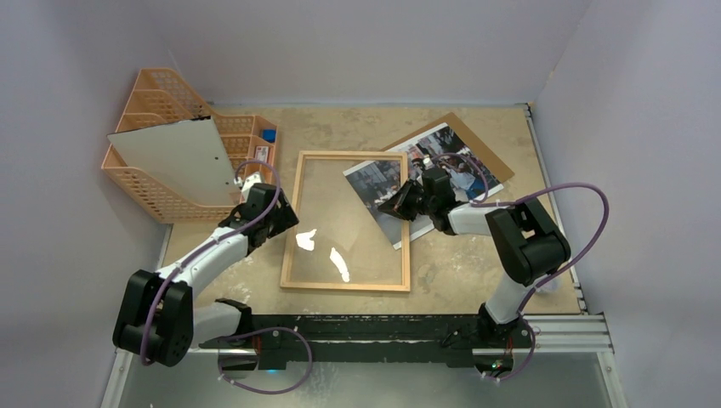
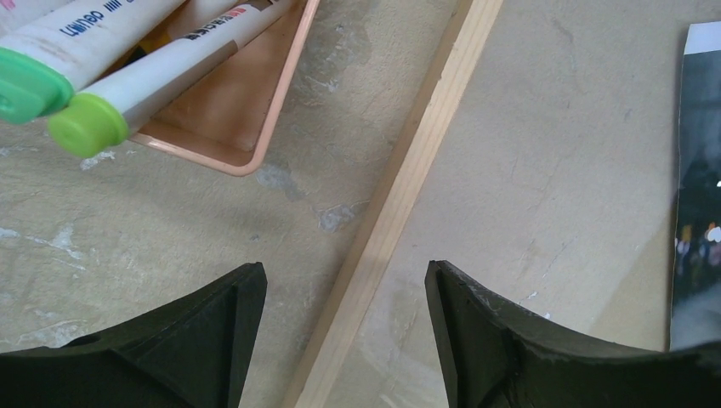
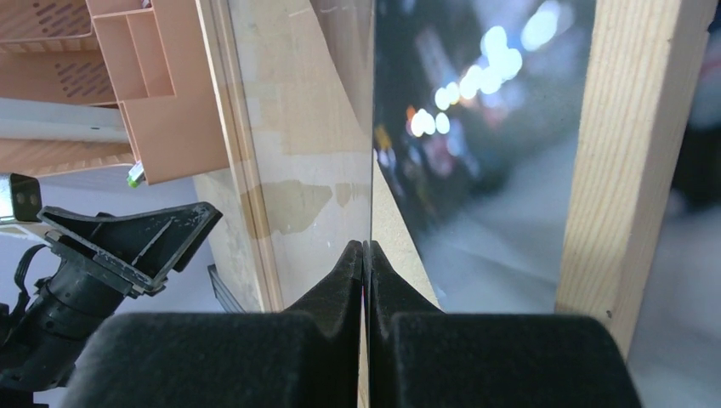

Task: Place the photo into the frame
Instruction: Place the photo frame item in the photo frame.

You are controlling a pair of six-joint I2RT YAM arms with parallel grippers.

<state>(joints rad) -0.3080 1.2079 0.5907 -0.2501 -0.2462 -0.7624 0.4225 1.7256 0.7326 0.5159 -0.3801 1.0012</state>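
Closest to my overhead view are the two arm bases at the table's [image 1: 476, 272] near edge. Starting at the far left, I see the orange mesh organizer [image 1: 153, 195] with a pale grey sheet [image 1: 174, 157] leaning across it; the left wrist camera also catches two green-capped markers [image 2: 127, 76] in its tray. Next comes the left gripper [image 1: 282, 217] [image 2: 344, 280], its jaws standing apart with nothing between them but the frame's left rail, which runs up through the gap; I cannot tell whether it touches the wood. The frame [image 1: 344, 286] [image 2: 400, 187] [image 3: 633, 153] lies flat mid-table, pane showing glare. The photo [image 1: 370, 180] [image 2: 701, 170] [image 3: 476, 127] sits picture side up and skewed under the frame's upper right corner, partly under the pane, partly outside. The right gripper [image 1: 388, 206] [image 3: 367, 255] has its fingers pressed together on the pane's right edge over the photo. Furthest right, a brown hardboard panel [image 1: 485, 153] lies under the photo's far part.
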